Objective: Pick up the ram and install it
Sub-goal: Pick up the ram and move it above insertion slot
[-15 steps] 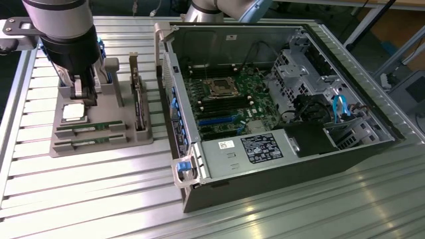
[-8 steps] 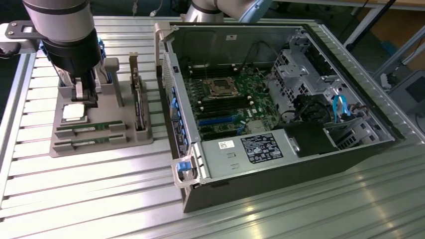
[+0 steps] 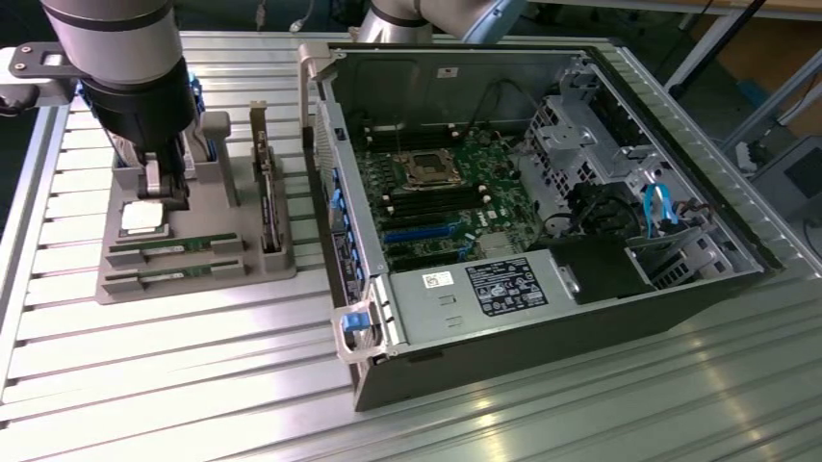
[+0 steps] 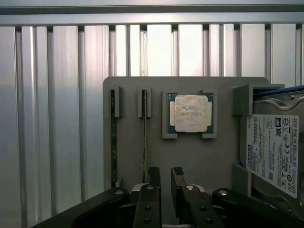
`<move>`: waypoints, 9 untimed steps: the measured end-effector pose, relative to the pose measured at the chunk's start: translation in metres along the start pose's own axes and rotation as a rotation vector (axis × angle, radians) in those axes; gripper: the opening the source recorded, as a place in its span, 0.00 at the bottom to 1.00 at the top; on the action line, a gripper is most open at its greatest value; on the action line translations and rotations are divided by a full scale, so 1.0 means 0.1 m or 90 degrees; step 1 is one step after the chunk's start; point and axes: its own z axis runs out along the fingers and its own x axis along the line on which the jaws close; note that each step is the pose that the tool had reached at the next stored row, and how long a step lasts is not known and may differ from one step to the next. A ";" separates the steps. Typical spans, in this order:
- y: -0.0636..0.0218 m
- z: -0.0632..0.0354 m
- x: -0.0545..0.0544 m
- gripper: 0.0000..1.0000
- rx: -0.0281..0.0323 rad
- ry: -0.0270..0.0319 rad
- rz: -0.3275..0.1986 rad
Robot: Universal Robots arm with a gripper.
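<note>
Looking down, I am seeing the ram (image 4: 144, 135) standing on its thin edge in a slot of the gray holder (image 4: 199, 156), with a second stick (image 4: 113, 137) just like it beside it and a silver chip (image 4: 191, 113) near. My gripper (image 4: 165, 183) is hanging over the holder with its fingers apart, holding nothing, and the ram is sitting close to one finger.

The white label (image 4: 272, 154) on the hard drive (image 4: 285, 102) seems to read TOSHIBA; its finer print is illegible.
</note>
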 end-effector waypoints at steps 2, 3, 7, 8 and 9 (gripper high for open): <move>0.000 0.000 0.02 0.24 0.0000 0.0000 0.000; 0.001 0.000 0.04 0.24 0.0000 0.0000 0.000; 0.006 0.001 0.11 0.24 0.0000 -0.0001 0.000; 0.007 0.001 0.13 0.24 0.0001 -0.0001 0.000; 0.009 0.001 0.14 0.24 0.0000 -0.0001 0.000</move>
